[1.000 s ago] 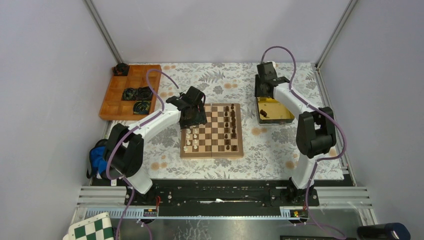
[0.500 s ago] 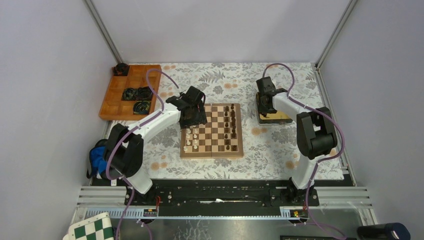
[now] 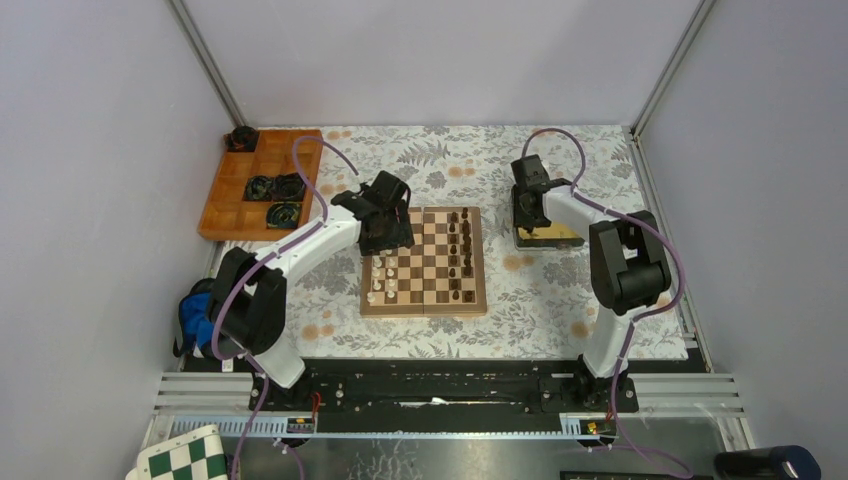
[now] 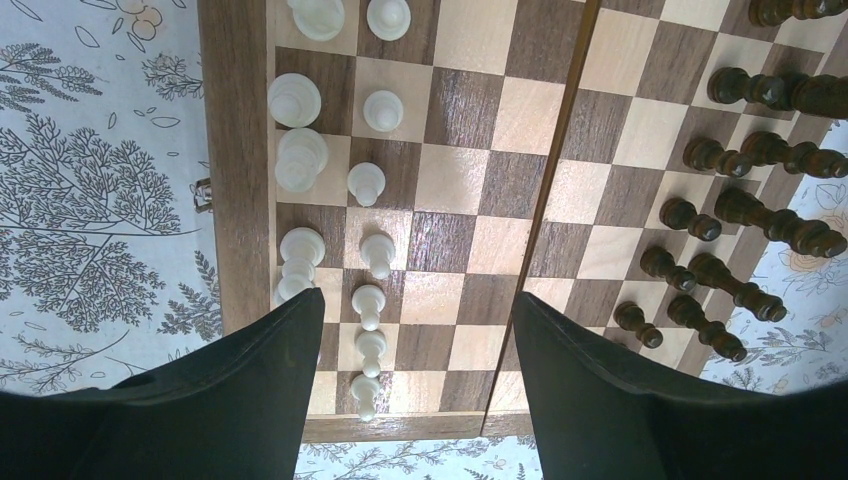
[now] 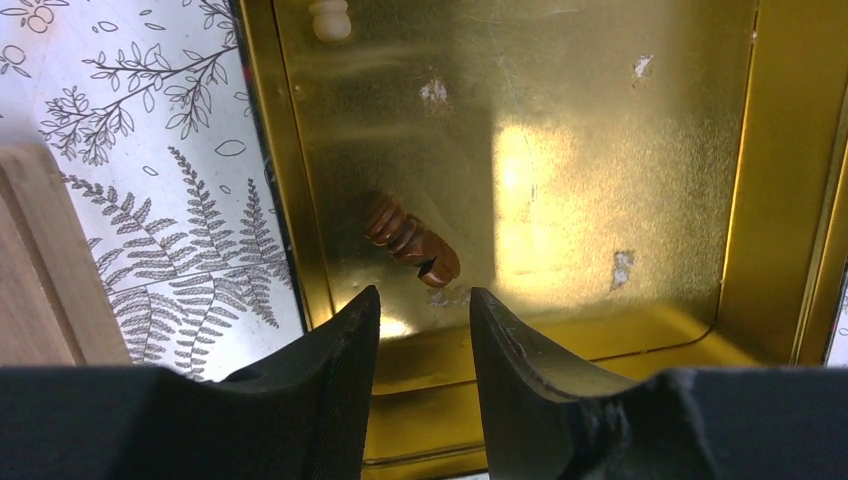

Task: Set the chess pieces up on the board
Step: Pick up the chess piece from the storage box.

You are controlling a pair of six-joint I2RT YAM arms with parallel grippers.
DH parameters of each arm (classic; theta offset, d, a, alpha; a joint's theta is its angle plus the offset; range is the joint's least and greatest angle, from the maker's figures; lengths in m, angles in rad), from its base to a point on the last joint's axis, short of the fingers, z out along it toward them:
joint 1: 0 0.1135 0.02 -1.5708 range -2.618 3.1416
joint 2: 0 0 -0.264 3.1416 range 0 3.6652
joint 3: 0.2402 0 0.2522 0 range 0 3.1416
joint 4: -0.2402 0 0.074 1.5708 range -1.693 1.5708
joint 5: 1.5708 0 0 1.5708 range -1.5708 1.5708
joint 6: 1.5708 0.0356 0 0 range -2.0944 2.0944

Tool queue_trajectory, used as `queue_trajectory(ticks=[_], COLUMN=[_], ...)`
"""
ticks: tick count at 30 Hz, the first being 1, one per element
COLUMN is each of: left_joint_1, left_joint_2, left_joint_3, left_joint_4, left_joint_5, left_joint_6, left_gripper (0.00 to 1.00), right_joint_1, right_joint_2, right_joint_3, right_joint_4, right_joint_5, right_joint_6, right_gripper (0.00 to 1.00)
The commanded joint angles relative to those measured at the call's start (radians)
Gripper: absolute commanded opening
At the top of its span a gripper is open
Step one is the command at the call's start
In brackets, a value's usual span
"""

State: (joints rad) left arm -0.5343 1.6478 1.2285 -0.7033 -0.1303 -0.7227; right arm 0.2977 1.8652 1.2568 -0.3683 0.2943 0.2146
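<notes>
Change, right arm: Compared with a second ago, the right gripper [image 3: 527, 205] has come down from beyond the 12 o'clock end of the gold tin [image 3: 562, 233] and now stands low over it. Its jaws have drawn narrower.
Change, left arm: None noted. The left gripper [image 3: 385, 215] hangs where it did, over the 11 o'clock corner of the board [image 3: 430, 275].
Right hand, state: Fingers are partly spread with a clear gap and nothing between them.
Left hand, state: Fingers are spread wide and empty.
Task items in tin: One dark chessman [image 5: 412, 243] lies on its side on the tin floor, just at 12 o'clock of the right fingertips and apart from them. One cream chessman [image 5: 330, 14] sits at the floor's 11 o'clock, cut off by the picture edge.
Task items on board: Cream men [image 4: 300, 100] stand along the 9 o'clock side and dark men [image 4: 745, 210] along the 3 o'clock side.
Meaning for task: Judged to be a reach for the lying dark chessman, with the grasp not yet made. With so few men seen off the board, the set-up is judged well advanced.
Top view only: It shows the tin at 2 o'clock of the board and where both arms stand. The gripper hides the tin's contents.
Right wrist view only: It shows the lying piece, the gap between the fingers and the cream straggler.
Left wrist view only: It shows the single men upright in their ranks. The squares at 6 o'clock show between the fingers, empty but for a cream pawn.
</notes>
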Motion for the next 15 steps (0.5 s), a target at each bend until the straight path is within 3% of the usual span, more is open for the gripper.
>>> queue_trajectory(ticks=[1, 15], left_joint_1=[0.014, 0.019], left_joint_2=[-0.02, -0.018], left_joint_3=[0.028, 0.033], left_joint_4=[0.016, 0.016], left_joint_5=[0.012, 0.019], left_joint_6=[0.022, 0.019], left_gripper=[0.76, 0.77], right_joint_1=[-0.006, -0.022], right_joint_2=[0.027, 0.086], right_joint_3=[0.002, 0.02], right_joint_4=[0.043, 0.115], right_joint_5=[-0.009, -0.034], right_joint_6=[-0.029, -0.045], right_gripper=[0.46, 0.45])
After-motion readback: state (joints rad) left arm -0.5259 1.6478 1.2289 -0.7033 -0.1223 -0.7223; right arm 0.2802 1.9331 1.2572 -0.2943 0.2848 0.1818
